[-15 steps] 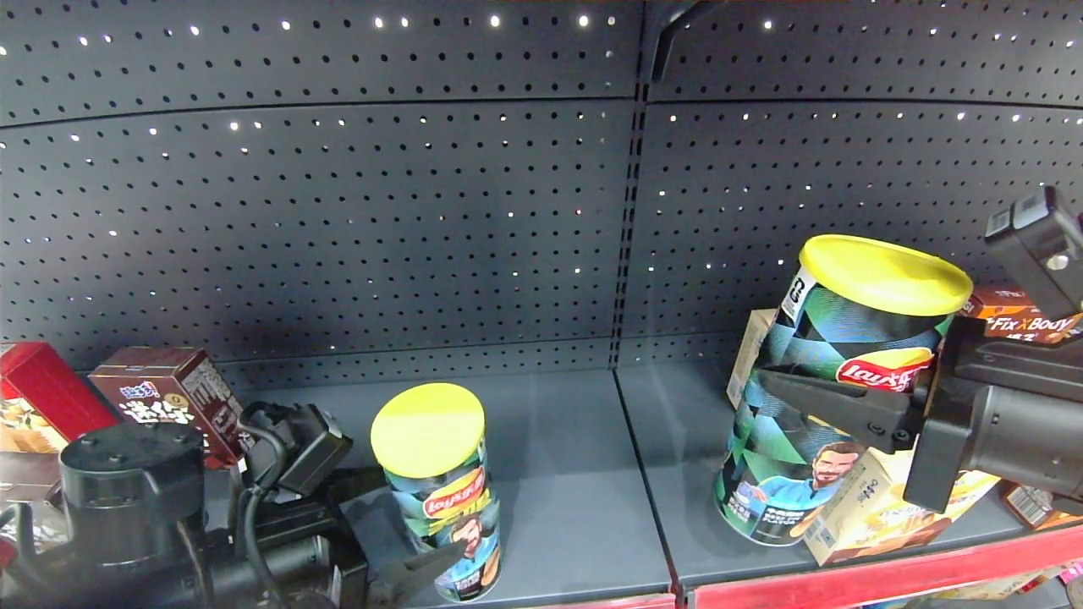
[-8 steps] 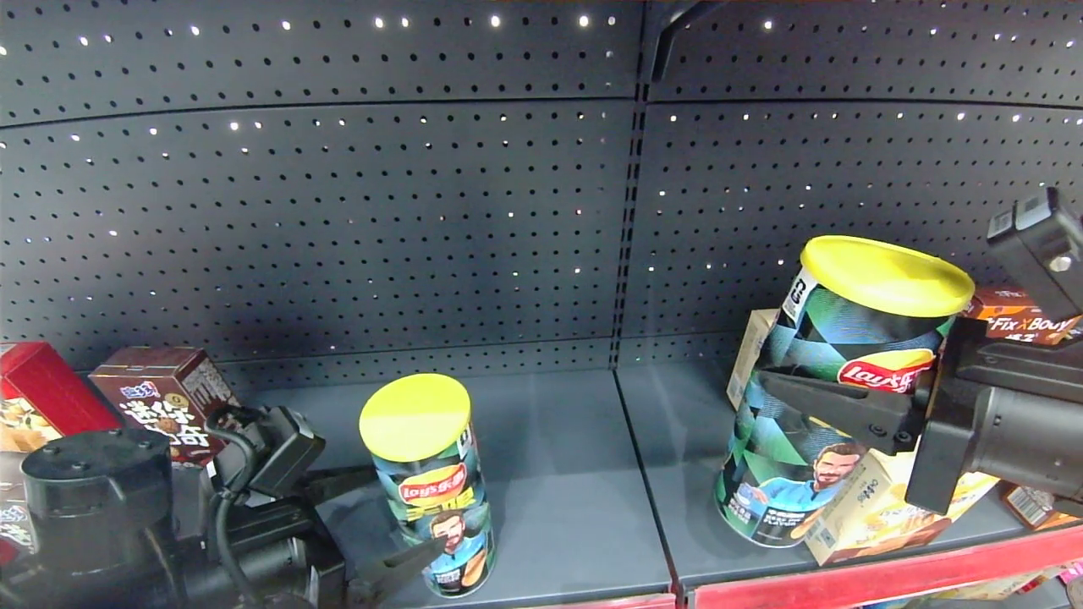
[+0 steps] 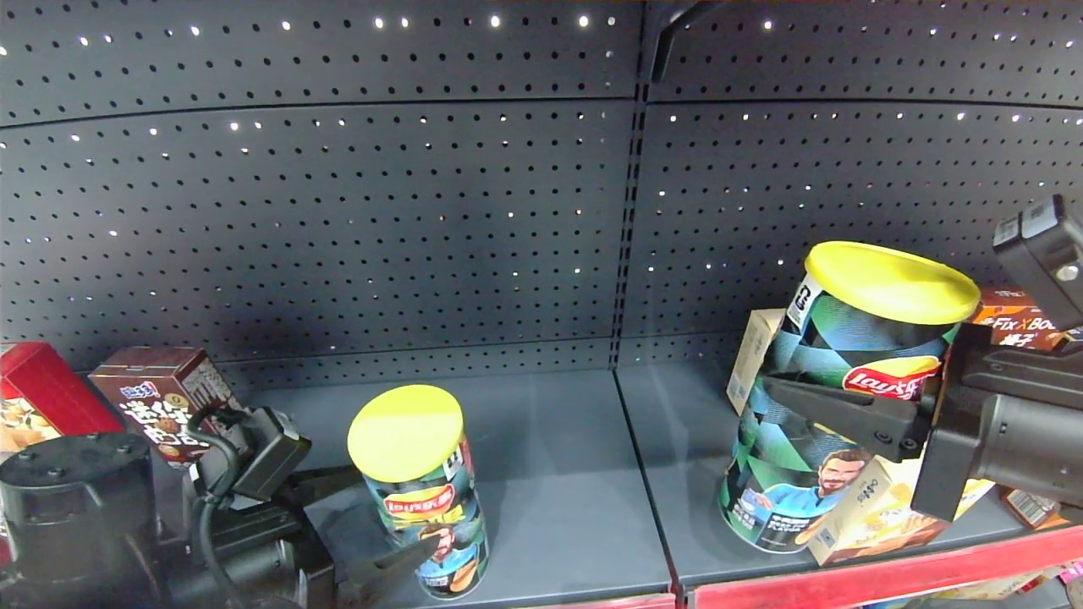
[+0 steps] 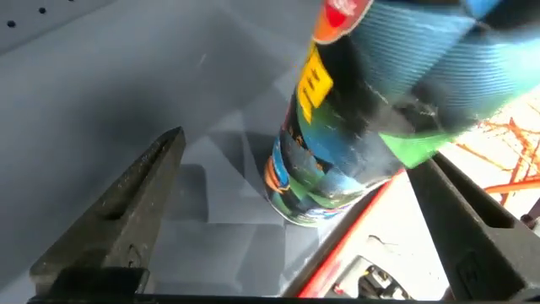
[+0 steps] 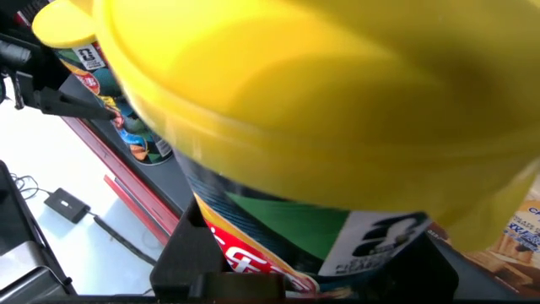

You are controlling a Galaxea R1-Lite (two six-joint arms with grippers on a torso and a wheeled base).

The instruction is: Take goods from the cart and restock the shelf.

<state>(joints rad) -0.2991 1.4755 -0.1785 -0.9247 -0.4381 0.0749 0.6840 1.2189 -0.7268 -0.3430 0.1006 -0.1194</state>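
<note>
Two chip cans with yellow lids stand on the grey shelf (image 3: 567,474). The left can (image 3: 423,499) leans to the left near the shelf's front edge. It sits between the fingers of my open left gripper (image 3: 385,512), and the front finger (image 3: 398,558) is at its base. In the left wrist view this can (image 4: 363,110) lies close to one finger (image 4: 472,219) and apart from the other. My right gripper (image 3: 833,381) is shut on the right can (image 3: 846,338), which tilts with its base low over the shelf. Its lid (image 5: 321,110) looms in the right wrist view.
A brown box (image 3: 165,393) and a red box (image 3: 42,385) stand at the left. Behind and beside the right can are a pale box (image 3: 871,516) and an orange box (image 3: 1015,317). A pegboard wall (image 3: 423,211) closes the back. A red strip (image 3: 888,575) edges the shelf.
The left can has shifted left and tipped over more, with the left arm drawing back left. The right can and gripper have barely moved.
</note>
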